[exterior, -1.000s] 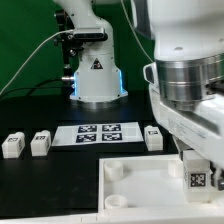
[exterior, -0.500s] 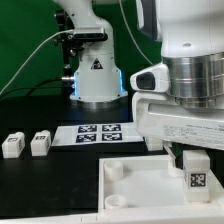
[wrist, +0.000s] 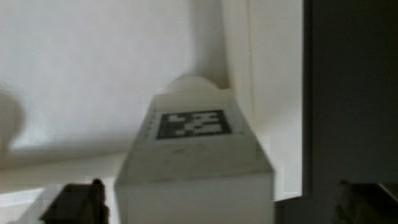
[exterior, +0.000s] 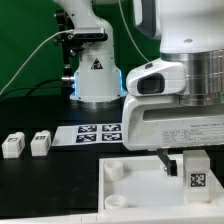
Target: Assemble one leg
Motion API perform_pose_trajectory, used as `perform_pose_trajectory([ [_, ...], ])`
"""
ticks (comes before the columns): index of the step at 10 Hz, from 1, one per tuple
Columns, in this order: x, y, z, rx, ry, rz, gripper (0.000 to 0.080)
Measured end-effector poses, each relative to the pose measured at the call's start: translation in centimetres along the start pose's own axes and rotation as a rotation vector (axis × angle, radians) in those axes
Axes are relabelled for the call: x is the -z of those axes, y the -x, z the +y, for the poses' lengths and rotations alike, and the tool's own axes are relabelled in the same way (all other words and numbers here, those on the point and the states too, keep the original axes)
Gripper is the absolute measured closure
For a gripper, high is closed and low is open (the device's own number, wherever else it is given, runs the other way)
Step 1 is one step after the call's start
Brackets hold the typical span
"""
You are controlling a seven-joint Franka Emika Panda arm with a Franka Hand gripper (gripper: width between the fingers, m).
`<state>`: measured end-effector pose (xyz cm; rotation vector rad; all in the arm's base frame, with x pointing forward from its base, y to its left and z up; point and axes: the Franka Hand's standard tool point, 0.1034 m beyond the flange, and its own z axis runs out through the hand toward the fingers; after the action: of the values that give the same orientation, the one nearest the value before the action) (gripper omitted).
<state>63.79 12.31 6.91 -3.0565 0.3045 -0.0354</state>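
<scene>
A white leg (exterior: 196, 177) with a square marker stands upright at the right part of the large white panel (exterior: 135, 180) in the exterior view. My gripper (exterior: 185, 168) hangs over it, with one dark finger (exterior: 167, 165) showing a little apart from the leg's side. In the wrist view the leg (wrist: 196, 150) rises between my gripper's (wrist: 222, 203) two fingertips (wrist: 80, 200), with a gap on each side. The jaws are open around the leg.
Two more legs (exterior: 12, 145) (exterior: 40, 143) lie on the black table at the exterior view's left. The marker board (exterior: 98, 133) lies behind the panel. The arm's base (exterior: 97, 75) stands at the back. Two round sockets (exterior: 113, 170) show in the panel's left corners.
The arm's wrist has swung toward the exterior view's left and now hides the leg that lay by the marker board. The leg under the gripper has not moved.
</scene>
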Motion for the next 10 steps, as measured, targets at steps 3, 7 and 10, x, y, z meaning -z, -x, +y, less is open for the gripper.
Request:
perform_pose_trajectory([
  [3,-0.1,0.0,0.4,-0.265,0.001,-0.003,0.0500],
  [7,-0.1,-0.1,0.8,-0.827,0.012,-0.049,0.0502],
  [10,-0.2,-0.1,1.1,-1.318,0.001,-0.112,0.0505],
])
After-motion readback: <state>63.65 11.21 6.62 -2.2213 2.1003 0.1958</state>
